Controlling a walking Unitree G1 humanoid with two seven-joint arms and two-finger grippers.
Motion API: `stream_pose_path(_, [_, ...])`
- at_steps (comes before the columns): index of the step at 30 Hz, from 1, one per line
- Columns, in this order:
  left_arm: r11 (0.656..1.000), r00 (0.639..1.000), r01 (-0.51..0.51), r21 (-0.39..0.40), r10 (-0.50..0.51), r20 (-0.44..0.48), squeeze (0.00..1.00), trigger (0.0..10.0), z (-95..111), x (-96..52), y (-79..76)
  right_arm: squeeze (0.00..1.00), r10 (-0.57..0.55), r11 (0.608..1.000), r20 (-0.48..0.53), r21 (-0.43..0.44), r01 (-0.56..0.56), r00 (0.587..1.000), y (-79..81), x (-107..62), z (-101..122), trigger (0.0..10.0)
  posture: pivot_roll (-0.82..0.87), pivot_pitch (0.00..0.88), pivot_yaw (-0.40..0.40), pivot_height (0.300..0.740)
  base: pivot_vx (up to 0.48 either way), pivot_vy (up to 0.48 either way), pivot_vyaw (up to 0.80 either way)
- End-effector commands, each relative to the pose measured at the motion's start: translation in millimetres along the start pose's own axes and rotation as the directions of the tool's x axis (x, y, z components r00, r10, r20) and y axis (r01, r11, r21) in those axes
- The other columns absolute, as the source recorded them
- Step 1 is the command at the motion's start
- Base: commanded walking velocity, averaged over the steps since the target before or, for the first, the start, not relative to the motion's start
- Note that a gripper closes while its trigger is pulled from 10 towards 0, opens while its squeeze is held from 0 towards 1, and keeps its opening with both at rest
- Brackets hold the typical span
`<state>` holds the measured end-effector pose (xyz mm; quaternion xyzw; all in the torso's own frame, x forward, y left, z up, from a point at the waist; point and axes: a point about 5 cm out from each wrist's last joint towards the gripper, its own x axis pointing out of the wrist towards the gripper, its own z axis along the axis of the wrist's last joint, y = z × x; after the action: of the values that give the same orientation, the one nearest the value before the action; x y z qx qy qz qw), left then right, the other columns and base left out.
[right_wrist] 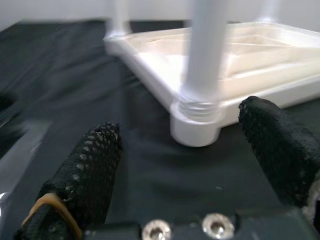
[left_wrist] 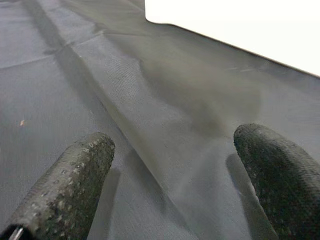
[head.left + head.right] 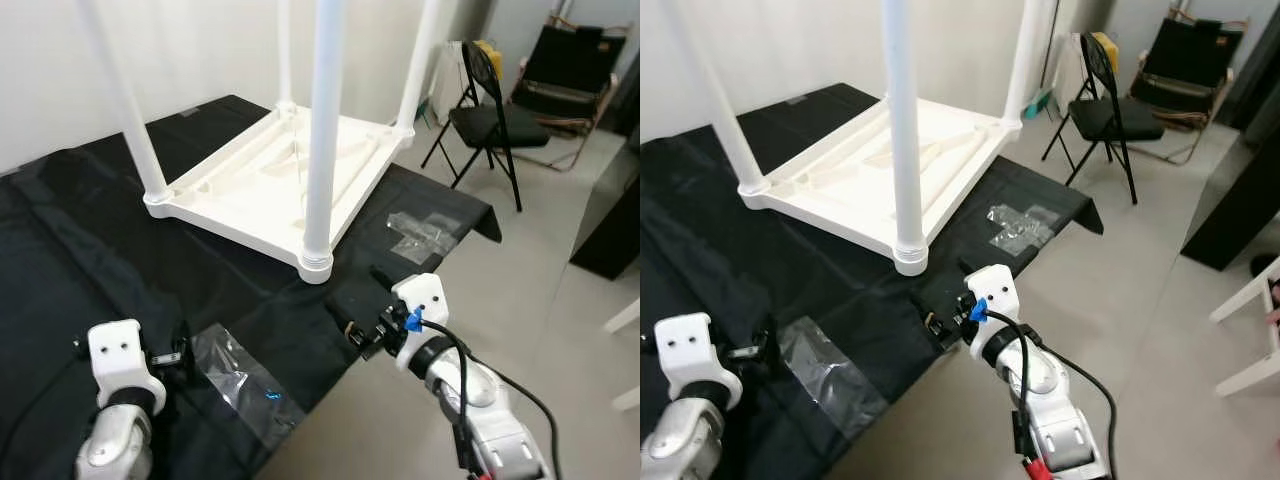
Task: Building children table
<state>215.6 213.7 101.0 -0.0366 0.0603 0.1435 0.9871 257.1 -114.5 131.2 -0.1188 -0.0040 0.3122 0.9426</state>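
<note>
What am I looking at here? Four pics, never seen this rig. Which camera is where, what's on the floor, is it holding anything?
It is a humanoid robot with two silver arms, each ending in a tool with two long black fingers. The two wide pictures come from a stereo camera on its head, looking forward and down. The two close-ups come from cameras on the wrists, looking along each tool's fingers.

On the black cloth lies a white children's table turned upside down, legs pointing up. Strips of clear tape lie on the cloth too, and a black folding chair stands behind.

The left tool hangs low over the cloth, open and holding nothing. The right tool is open too, facing the nearest table leg, not touching it.
</note>
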Motion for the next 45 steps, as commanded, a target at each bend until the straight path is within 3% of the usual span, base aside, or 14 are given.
stream_pose_path(1, [0.999,1.000,0.026,-0.019,-0.026,-0.013,0.00,10.0,-3,-3.2,-7.9,0.00,0.044,0.998,0.008,-0.051,-0.043,0.999,0.4,2.7,5,10.0,-0.01,0.014,-0.035,0.740,0.000,-0.465,0.74])
stream_pose_path(10, [0.999,0.999,0.045,-0.009,-0.045,-0.005,0.00,10.0,-2,-1.3,-12.3,0.00,0.091,0.993,-0.014,-0.073,-0.092,0.996,3.1,4.2,3,10.0,-0.02,0.002,-0.032,0.740,0.000,-0.464,0.74])
stream_pose_path(19, [0.997,0.997,0.073,-0.005,-0.073,0.014,0.00,10.0,3,3.8,-20.2,0.00,0.101,0.992,-0.026,-0.080,-0.103,0.995,-6.2,5.1,2,10.0,-0.02,0.000,-0.029,0.740,0.000,-0.464,0.74])
stream_pose_path(27, [0.995,0.994,0.102,0.018,-0.102,0.023,0.00,10.0,5,4.2,-24.1,0.00,0.092,0.994,-0.023,-0.049,-0.093,0.995,-7.8,4.8,0,10.0,-0.02,0.006,-0.028,0.740,0.000,-0.462,0.74])
stream_pose_path(39, [0.989,0.990,0.139,0.054,-0.140,0.031,0.00,10.0,10,8.9,-29.4,0.00,0.045,0.998,-0.021,-0.044,-0.046,0.999,-18.0,5.2,1,10.0,-0.03,0.031,-0.024,0.740,0.000,0.000,0.74])
stream_pose_path(45, [0.987,0.986,0.158,0.031,-0.159,0.040,0.00,10.0,13,9.6,-31.8,0.00,-0.051,0.998,-0.003,-0.027,0.051,0.999,-24.1,7.6,2,10.0,-0.03,0.041,-0.028,0.740,0.000,0.000,0.37])
